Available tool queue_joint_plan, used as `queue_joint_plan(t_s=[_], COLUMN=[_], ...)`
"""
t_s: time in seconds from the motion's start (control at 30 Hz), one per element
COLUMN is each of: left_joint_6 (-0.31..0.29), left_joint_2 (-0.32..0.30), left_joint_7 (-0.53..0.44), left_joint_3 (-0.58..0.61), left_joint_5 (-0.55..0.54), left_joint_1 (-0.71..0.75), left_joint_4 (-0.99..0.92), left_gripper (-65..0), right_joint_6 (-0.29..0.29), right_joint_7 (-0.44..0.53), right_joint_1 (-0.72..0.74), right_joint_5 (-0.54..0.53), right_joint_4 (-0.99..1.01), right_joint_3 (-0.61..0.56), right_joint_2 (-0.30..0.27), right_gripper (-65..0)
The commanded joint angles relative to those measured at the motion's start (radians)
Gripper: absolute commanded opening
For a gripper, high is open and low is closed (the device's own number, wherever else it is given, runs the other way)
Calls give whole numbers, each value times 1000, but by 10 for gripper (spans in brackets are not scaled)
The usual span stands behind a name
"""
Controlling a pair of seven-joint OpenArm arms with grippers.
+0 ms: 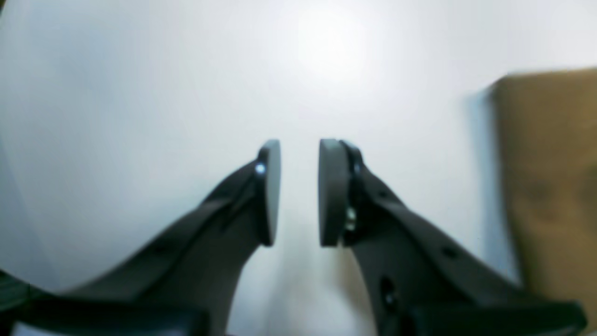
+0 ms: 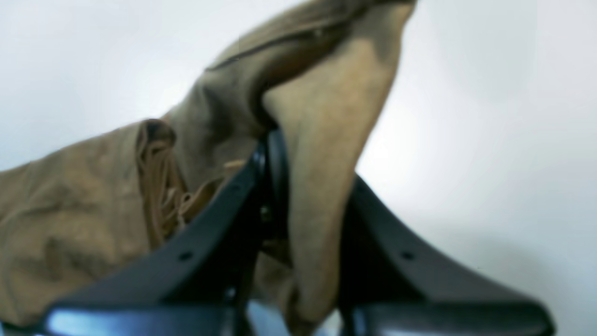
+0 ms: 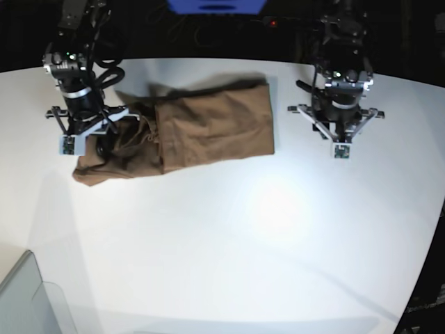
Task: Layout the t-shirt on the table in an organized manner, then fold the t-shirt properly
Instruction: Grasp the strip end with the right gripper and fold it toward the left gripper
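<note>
The brown t-shirt (image 3: 215,129) lies on the white table (image 3: 243,243), flat on its right part and bunched at its left end. My right gripper (image 2: 275,140) is shut on a raised fold of the t-shirt (image 2: 326,116) at that bunched end; in the base view it (image 3: 103,141) sits over the cloth's left part. My left gripper (image 1: 300,154) is open with a narrow gap, empty, above bare table (image 1: 140,93). The t-shirt's edge (image 1: 550,177) shows at the right of the left wrist view. In the base view this gripper (image 3: 338,131) is to the right of the shirt, apart from it.
A grey-translucent bin corner (image 3: 28,299) stands at the front left of the table. The table's curved edge runs along the right and back. Dark cables and a blue object (image 3: 215,5) lie behind the table.
</note>
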State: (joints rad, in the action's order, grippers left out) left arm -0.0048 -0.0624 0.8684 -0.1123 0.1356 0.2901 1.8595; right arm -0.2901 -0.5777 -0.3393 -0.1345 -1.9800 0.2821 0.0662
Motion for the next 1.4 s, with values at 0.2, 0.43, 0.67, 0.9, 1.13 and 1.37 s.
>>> queue_joint_plan(t_s=[0.2,0.43,0.67,0.9,1.13,1.37], left_joint_6=[-1,-1,-1,-1,-1,2], left_joint_2=[29,26,31,29,25,-14], left_joint_7=[-27,-27,-27,-28,-27,-27], left_joint_3=[4,81,115,113,107,104], left_joint_5=[-61,-155,-155,-156,-156,-156], left_joint_1=[-5,-30,-38,-38,-33,-27], left_joint_4=[-111,-199,-231,-222,-194,-148], left_gripper=[-509,-510,-510,-510,-510,-510], right_joint_6=[-2,-2,2,4,4,-1], right_joint_7=[32,34,32,23,29,28], right_joint_1=[-4,-39,-31,64,142,200], right_joint_5=[-12,-12,-12,-11,-11,-11], right_joint_4=[-35,-49,-45,17,153,245], right_joint_3=[-76,-266,-493,-640,-743,-826], right_joint_2=[-3,-1,-6,-4,-4,-7], right_gripper=[-650,-650,-650,-650,-650,-650])
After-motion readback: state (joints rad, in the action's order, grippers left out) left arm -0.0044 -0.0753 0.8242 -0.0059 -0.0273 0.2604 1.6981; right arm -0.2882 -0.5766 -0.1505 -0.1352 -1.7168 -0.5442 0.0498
